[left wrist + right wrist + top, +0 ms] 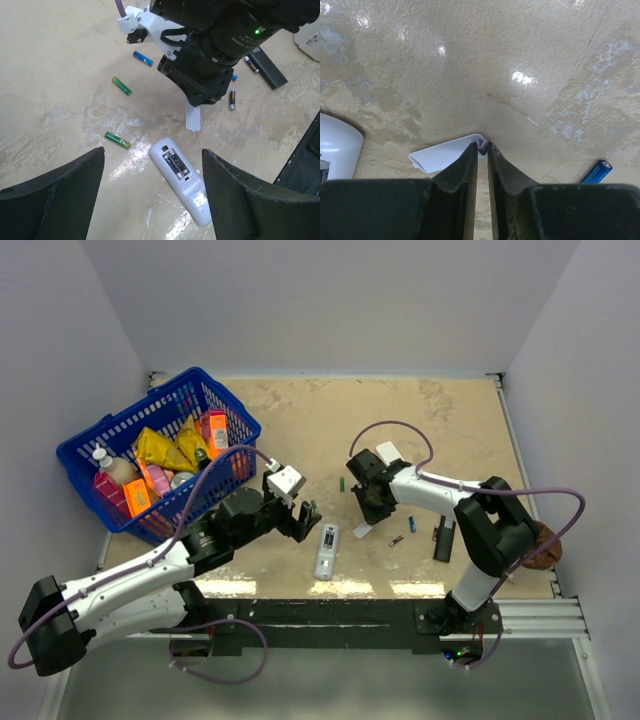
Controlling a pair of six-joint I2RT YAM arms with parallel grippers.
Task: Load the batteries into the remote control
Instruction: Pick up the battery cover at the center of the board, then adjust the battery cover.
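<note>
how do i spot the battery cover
From the blue basket, look right to the slim white remote control, bay open. Just right of it lies the battery cover: a flat white tab pinched by the right fingers, unlike the round coloured batteries.

Blue plastic basket (120, 420) at far left of beige table (420, 420), packed: yellow pouches (160, 448), orange boxes (213, 430), white-capped bottle (112, 468). Black remote (443, 538) right of centre. White battery cover (192, 117) on tabletop. Brown round object (547, 545) at right edge.
</note>
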